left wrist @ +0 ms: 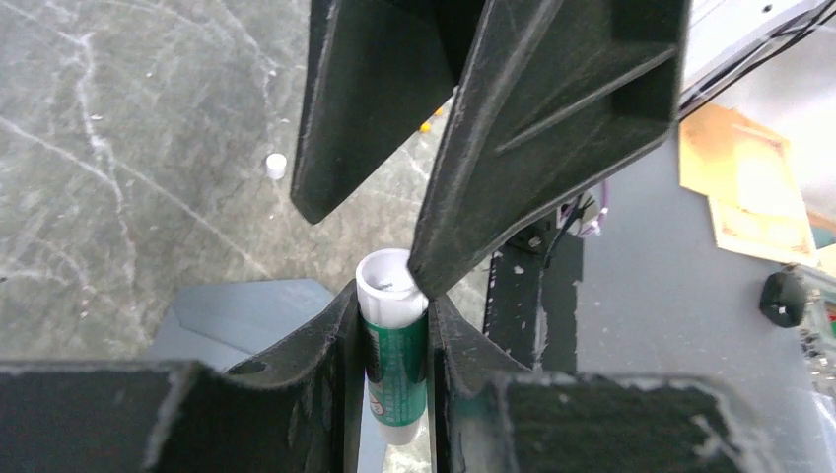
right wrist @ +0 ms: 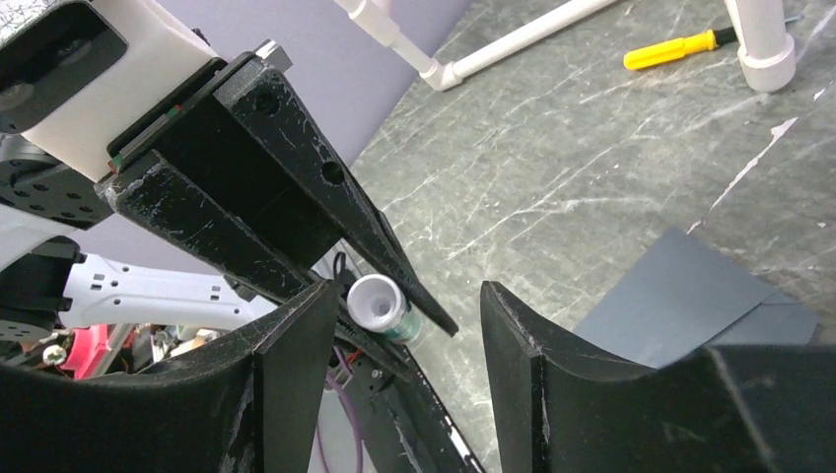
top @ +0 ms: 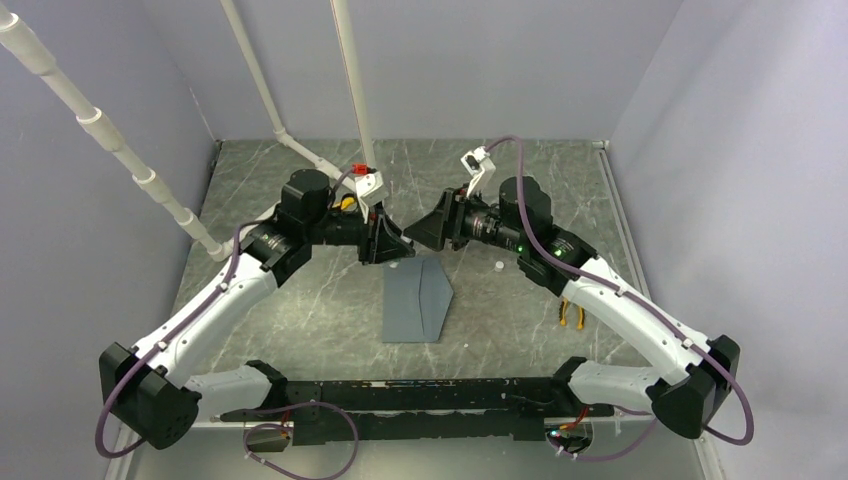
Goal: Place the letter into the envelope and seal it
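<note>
At mid-frame of the top external view, the envelope [top: 412,305] lies flat on the table [top: 300,310]. Its long axis runs from upper to lower frame, and its pointed edge faces right. The left gripper [top: 395,250] and the right gripper [top: 418,235] meet tip to tip just above the envelope's upper end. That view hides what is gripped.

The left wrist view shows the left gripper clenched on a green glue stick [left wrist: 394,365]. The stick's white hollow end points at the right gripper. A small white cap [left wrist: 276,166] lies on the table in the upper left.

The right wrist view shows the right gripper released, its 2 jaws apart on either side of the stick's end. This view also shows a yellow screwdriver [right wrist: 670,47], at upper right.
</note>
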